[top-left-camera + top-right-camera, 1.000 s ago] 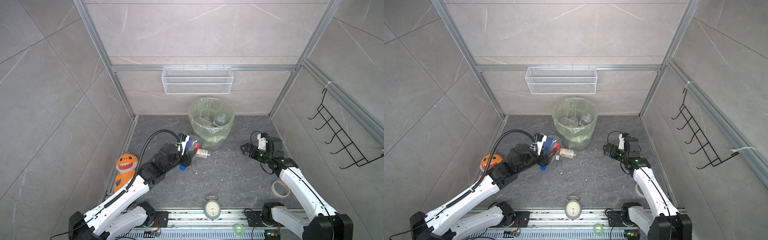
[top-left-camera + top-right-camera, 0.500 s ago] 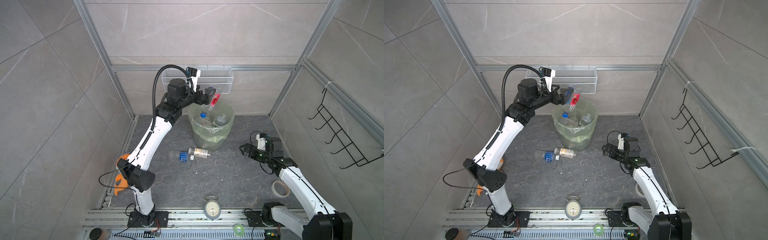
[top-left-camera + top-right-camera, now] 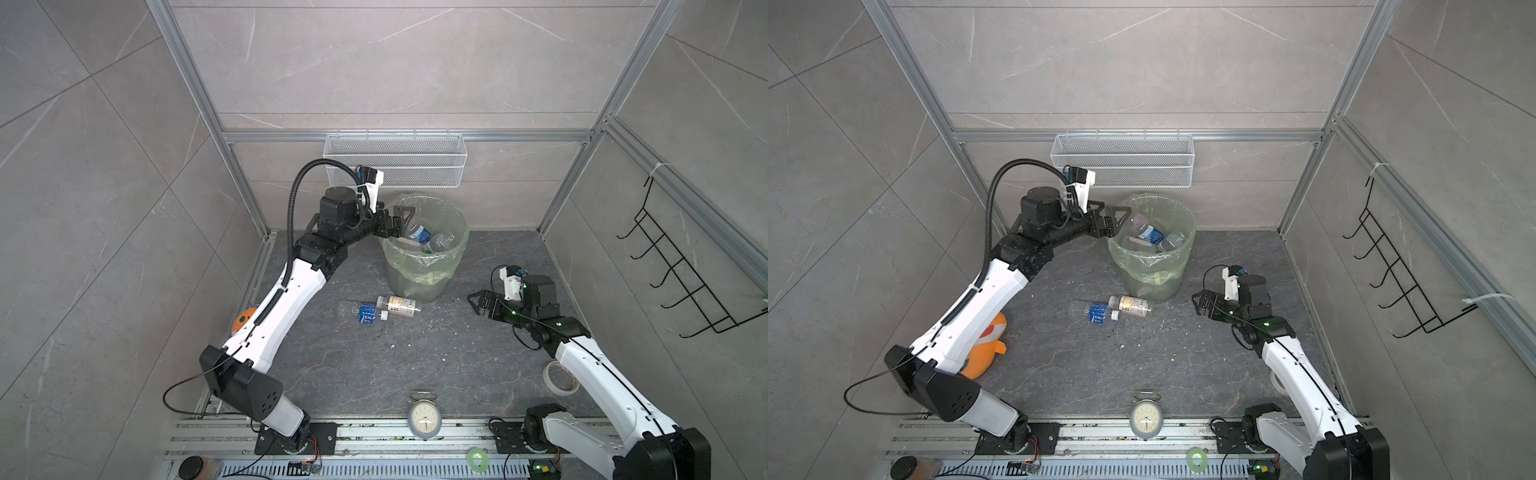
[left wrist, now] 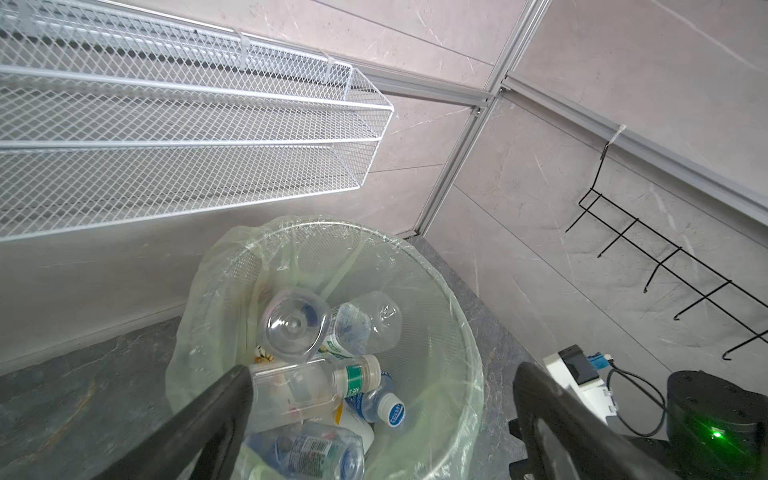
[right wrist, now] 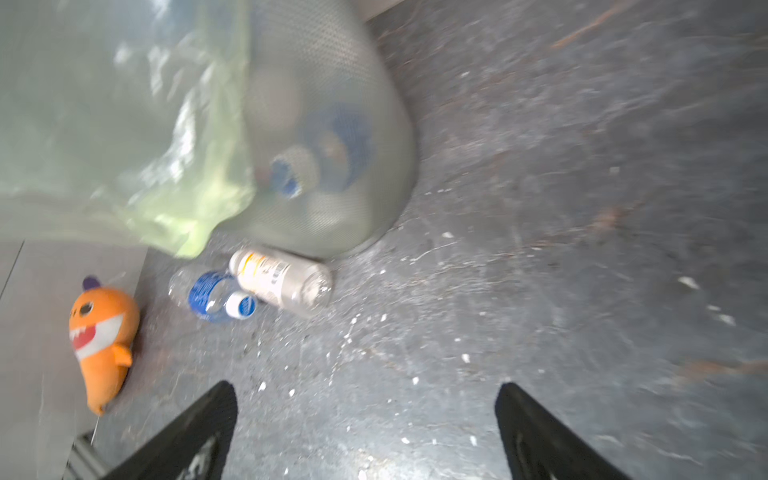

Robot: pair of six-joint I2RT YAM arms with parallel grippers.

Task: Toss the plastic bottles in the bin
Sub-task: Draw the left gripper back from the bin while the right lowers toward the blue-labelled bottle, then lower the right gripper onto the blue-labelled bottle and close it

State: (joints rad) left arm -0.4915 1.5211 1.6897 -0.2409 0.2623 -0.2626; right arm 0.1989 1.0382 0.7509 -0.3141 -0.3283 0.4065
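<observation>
- Risk, left: left end effector (image 3: pixel 409 222) hangs over the left rim of the bin (image 3: pixel 419 276). A low pull-out could snag the green liner (image 3: pixel 432 266) and tip or drag the bin.
- Risk, middle: blue-label bottle (image 3: pixel 363 312) and yellow-label bottle (image 3: pixel 399 305) lie on the worktop (image 3: pixel 374 365), just near-left of the bin base and touching each other. Both look round and light, so grabbing one will likely roll the other away.
- Risk, right: the yellow-label bottle sits against the bin wall, so a reach from the right could clip the bin.
- Left end effector: jaws spread wide with nothing between them. Contact with the liner cannot be told. The bottles in the bin (image 4: pixel 291 328) lie piled below it.
- Right end effector (image 3: pixel 473 303): jaws spread wide and empty, low over the worktop right of the bin. It faces the floor pair and is well apart from them.
</observation>
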